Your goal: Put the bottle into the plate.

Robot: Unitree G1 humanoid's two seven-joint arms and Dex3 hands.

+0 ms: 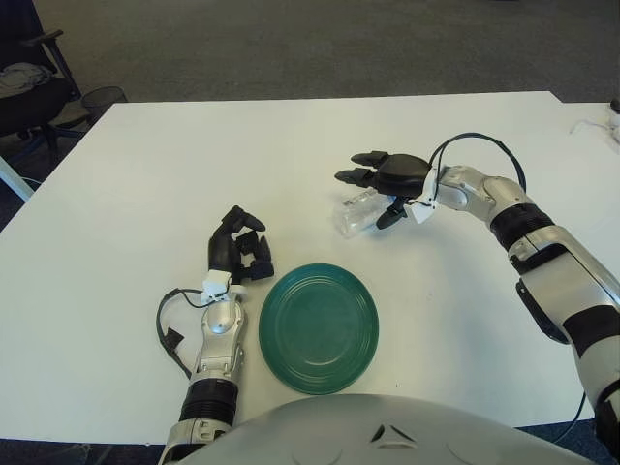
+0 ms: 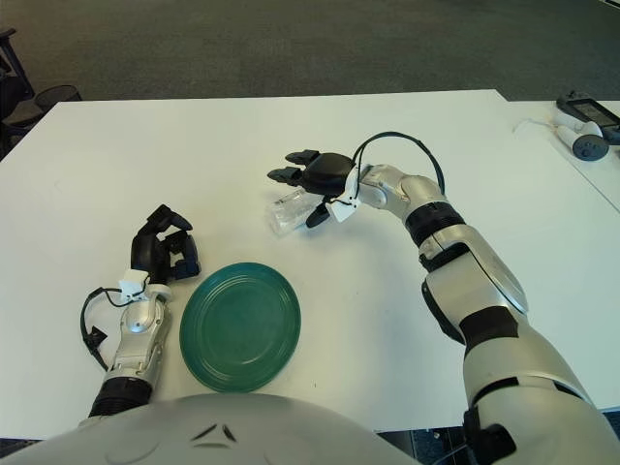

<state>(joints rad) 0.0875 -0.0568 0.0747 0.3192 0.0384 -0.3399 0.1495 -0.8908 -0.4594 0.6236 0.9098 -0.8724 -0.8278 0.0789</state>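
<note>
A clear plastic bottle [image 1: 351, 217] lies on its side on the white table [image 1: 145, 194], beyond the plate. My right hand [image 1: 363, 199] is just over the bottle's right end, fingers spread above it and the thumb [image 1: 390, 217] pointing down beside it; I see no closed grasp. A dark green plate [image 1: 318, 327] sits empty near the table's front edge, between the bottle and me. My left hand [image 1: 237, 250] shows just left of the plate, fingers curled and holding nothing.
An office chair [image 1: 24, 87] stands off the table's far left corner. A second table at the right carries small devices and a cable [image 2: 581, 131]. A black cable loops over my right wrist [image 1: 475, 145].
</note>
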